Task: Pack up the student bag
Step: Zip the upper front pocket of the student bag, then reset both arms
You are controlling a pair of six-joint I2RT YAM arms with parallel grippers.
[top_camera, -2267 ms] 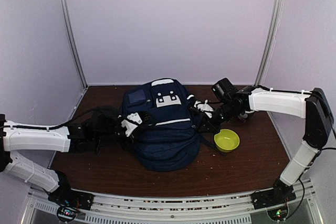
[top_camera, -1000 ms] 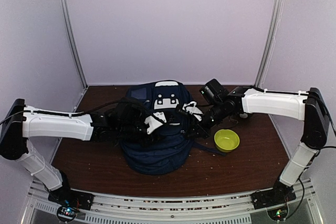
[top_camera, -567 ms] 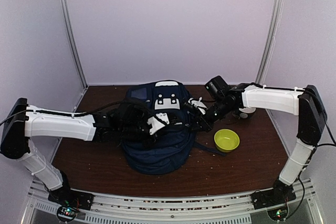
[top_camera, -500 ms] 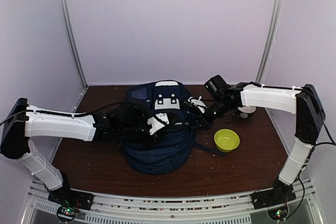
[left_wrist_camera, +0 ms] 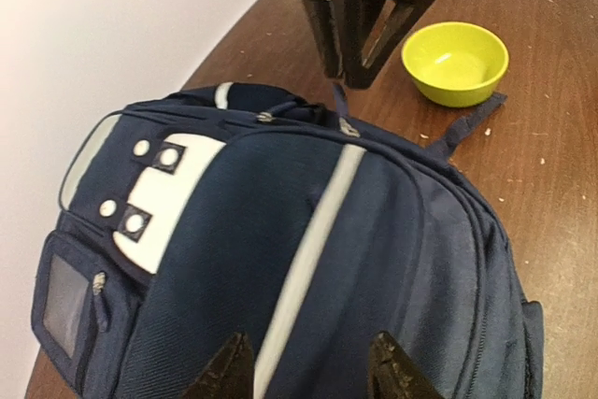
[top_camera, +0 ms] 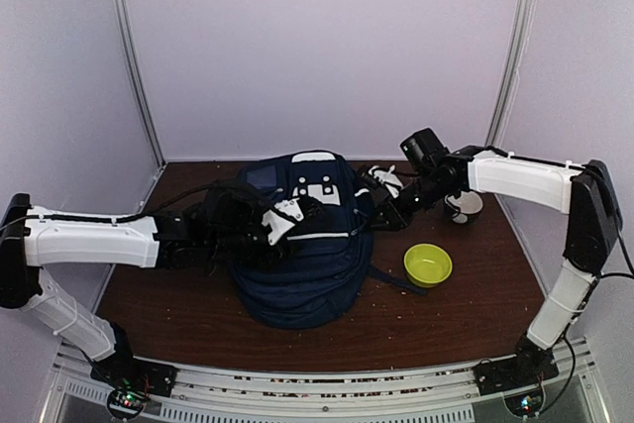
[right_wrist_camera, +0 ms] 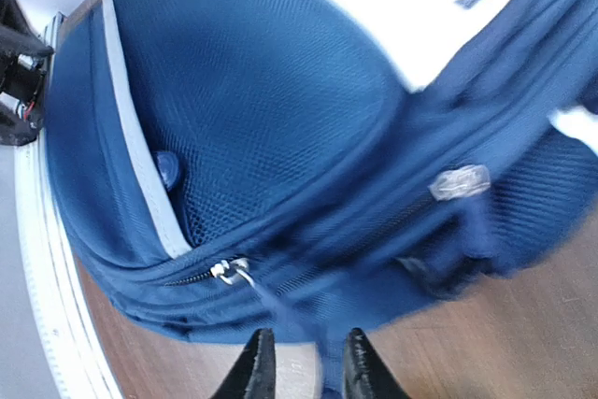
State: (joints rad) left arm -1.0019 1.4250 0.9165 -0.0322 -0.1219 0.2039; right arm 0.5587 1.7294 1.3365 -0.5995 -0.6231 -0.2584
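The student bag (top_camera: 302, 255), navy blue with a thin white stripe and white patches near its top, lies in the middle of the table. It fills the left wrist view (left_wrist_camera: 374, 231) and the right wrist view (right_wrist_camera: 262, 109). My left gripper (top_camera: 290, 212) is open over the bag's front, one fingertip on each side of the stripe (left_wrist_camera: 313, 376). My right gripper (top_camera: 381, 207) is at the bag's right side. Its jaws are close together (right_wrist_camera: 304, 371) on the blue pull cord of a zipper (right_wrist_camera: 229, 271). It also shows in the left wrist view (left_wrist_camera: 360, 16).
A yellow-green bowl (top_camera: 428, 264) stands on the table right of the bag, also in the left wrist view (left_wrist_camera: 455, 61). A white and black round object (top_camera: 463, 205) sits behind the bowl under the right arm. A bag strap (top_camera: 388, 279) lies toward the bowl. Walls enclose the table.
My right gripper has moved right and back along the bag's side. My left gripper has drawn back a little to the left over the bag. The bag has shifted slightly.
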